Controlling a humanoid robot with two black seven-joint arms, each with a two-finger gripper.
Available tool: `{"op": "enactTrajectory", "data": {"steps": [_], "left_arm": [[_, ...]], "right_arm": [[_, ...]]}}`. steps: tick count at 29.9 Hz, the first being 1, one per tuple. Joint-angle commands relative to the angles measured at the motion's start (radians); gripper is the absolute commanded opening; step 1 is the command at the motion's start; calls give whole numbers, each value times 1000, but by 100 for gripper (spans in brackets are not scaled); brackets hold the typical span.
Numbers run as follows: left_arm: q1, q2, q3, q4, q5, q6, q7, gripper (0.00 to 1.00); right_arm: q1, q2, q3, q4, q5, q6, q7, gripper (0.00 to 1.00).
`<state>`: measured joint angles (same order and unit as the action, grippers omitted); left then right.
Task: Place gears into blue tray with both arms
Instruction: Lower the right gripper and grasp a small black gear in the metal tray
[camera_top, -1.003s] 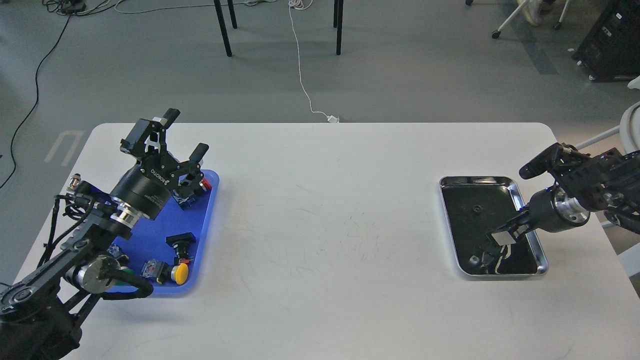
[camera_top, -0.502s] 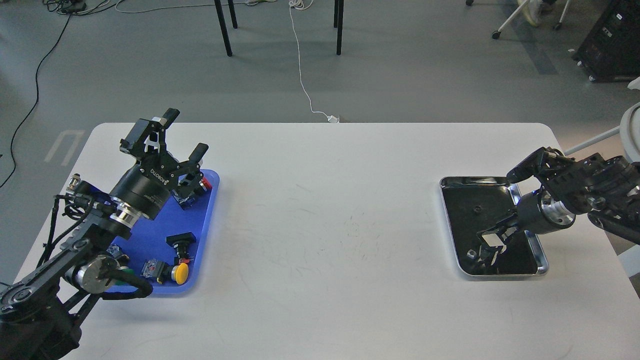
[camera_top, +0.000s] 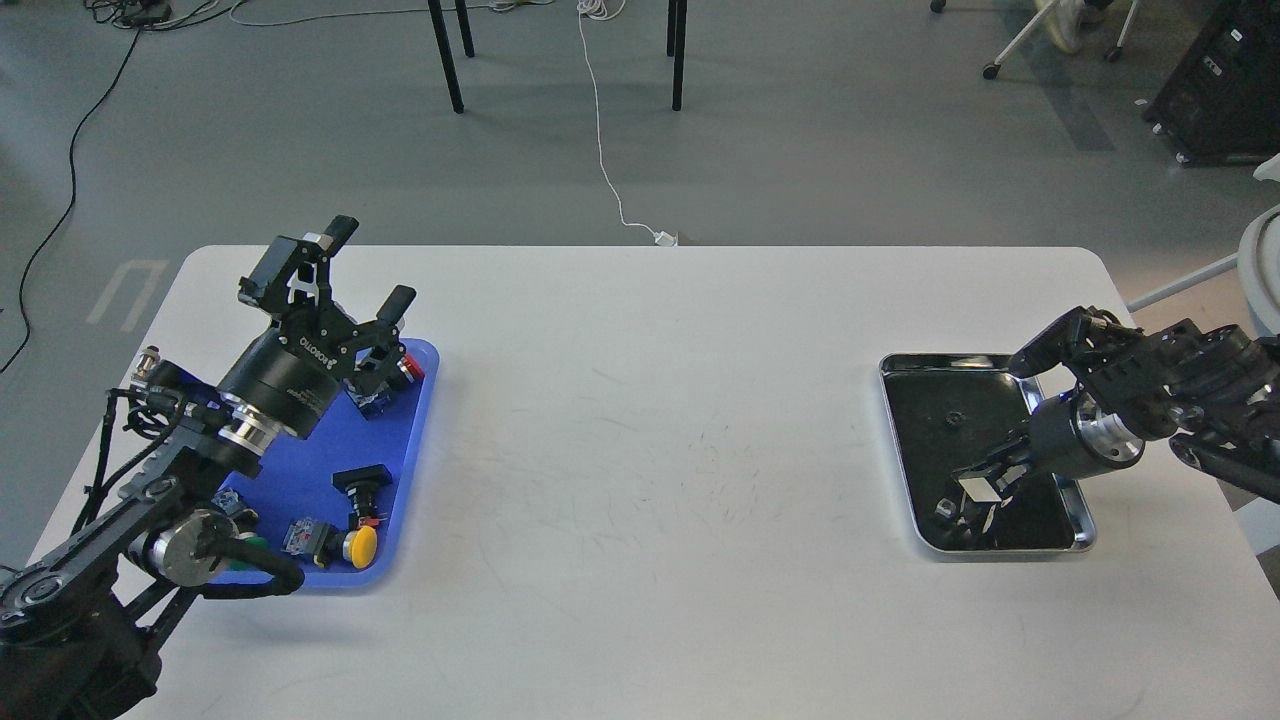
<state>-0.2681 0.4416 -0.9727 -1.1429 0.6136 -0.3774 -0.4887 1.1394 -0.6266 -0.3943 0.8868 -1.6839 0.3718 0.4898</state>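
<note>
A white worktop (camera_top: 640, 420) is seen from above, with a robot arm at each side. On the left sits a blue tray (camera_top: 300, 470) holding several push-button switches (camera_top: 350, 520) with coloured caps; no gears show in it. On the right sits a metal tray (camera_top: 985, 455) with a silver rim and a black inside. One gear (camera_top: 952, 415), a tiny black toothed disc, lies flat near the middle of its far half. Others may lie near the front corner, but black on black hides them.

The left gripper (camera_top: 365, 270) hangs over the far end of the blue tray, its fingers spread wide and holding nothing. The word ROBOTIQ is printed on its body. The right gripper (camera_top: 975, 490) reaches down into the near half of the metal tray; its fingers are dark against the black floor, so whether they are parted or grip anything cannot be told.

The gear is likely light, rigid and thin. Lying flat on smooth metal, it would probably slide, so a pinch across its toothed edge looks best.
</note>
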Motion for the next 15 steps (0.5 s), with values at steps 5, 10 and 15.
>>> {"op": "enactTrajectory", "data": {"steps": [5,10,15], "left_arm": [[1,3,0,0,0,0,0,98],[0,5,0,0,0,0,0,98],[1,9,0,0,0,0,0,98]], "right_arm": [[3,-4,0,1,0,4,-1,25],[13,-5,0,4,1,4,-1,24],[34,-12,0,11,6,4,-1,24]]}}
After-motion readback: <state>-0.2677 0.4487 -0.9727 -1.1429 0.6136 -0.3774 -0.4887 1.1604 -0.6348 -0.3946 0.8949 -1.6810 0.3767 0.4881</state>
